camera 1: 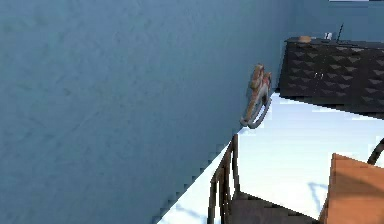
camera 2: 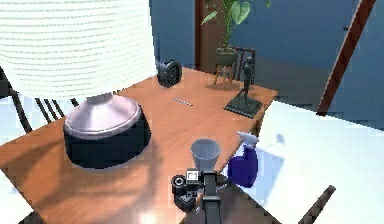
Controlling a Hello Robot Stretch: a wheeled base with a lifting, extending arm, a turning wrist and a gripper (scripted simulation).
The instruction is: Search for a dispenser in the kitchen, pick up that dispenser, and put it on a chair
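A blue spray-type dispenser [camera 2: 244,163] with a pale trigger head shows at the near right edge of the wooden table [camera 2: 190,115] in the arm side view. A grey cone-shaped cup [camera 2: 207,152] is just left of it. The arm rises from the bottom edge, and my gripper [camera 2: 208,174] ends right below the cup and beside the blue bottle. I cannot tell whether it holds anything. A wooden chair [camera 1: 232,192] stands at the bottom of the forward view, beside a wooden tabletop [camera 1: 355,190].
On the table are a large lamp with a white shade [camera 2: 75,45], a dark round clock [camera 2: 168,72] and a dark figurine [camera 2: 245,85]; behind it is a potted plant [camera 2: 232,20]. Ahead, a teal wall [camera 1: 110,100], a rocking-horse toy [camera 1: 257,95] and a dark sideboard [camera 1: 335,70].
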